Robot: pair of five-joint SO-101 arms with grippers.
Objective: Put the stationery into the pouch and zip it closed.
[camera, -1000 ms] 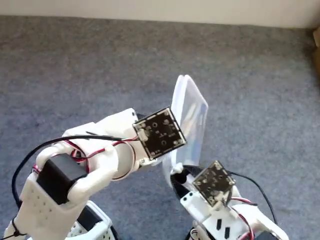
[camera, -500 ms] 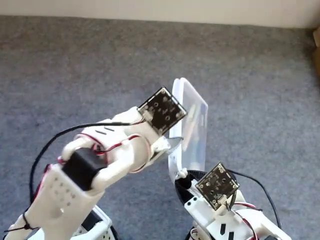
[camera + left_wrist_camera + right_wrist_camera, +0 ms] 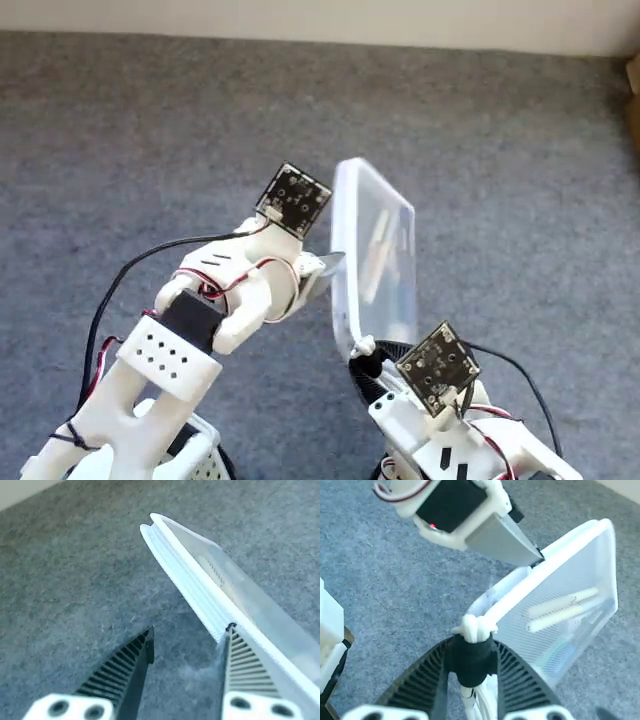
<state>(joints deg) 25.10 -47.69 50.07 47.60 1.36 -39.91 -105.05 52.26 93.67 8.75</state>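
Note:
A translucent white pouch stands tilted on its edge on the grey carpet. Pale pens and a blue item show through its mesh side. My right gripper is shut on the black zipper pull with a white cord knot at the pouch's near corner, and sits below the pouch in the high view. My left gripper is open, with one finger against the pouch's ribbed edge and the other over bare carpet. The left gripper is beside the pouch's left edge.
Grey carpet spreads on all sides of the pouch. A pale wall strip runs along the far edge. The two arm bases crowd the near edge.
My left arm has swung back to the left and turned its wrist, uncovering the pouch. The pouch has leaned slightly and the right arm has held its grip.

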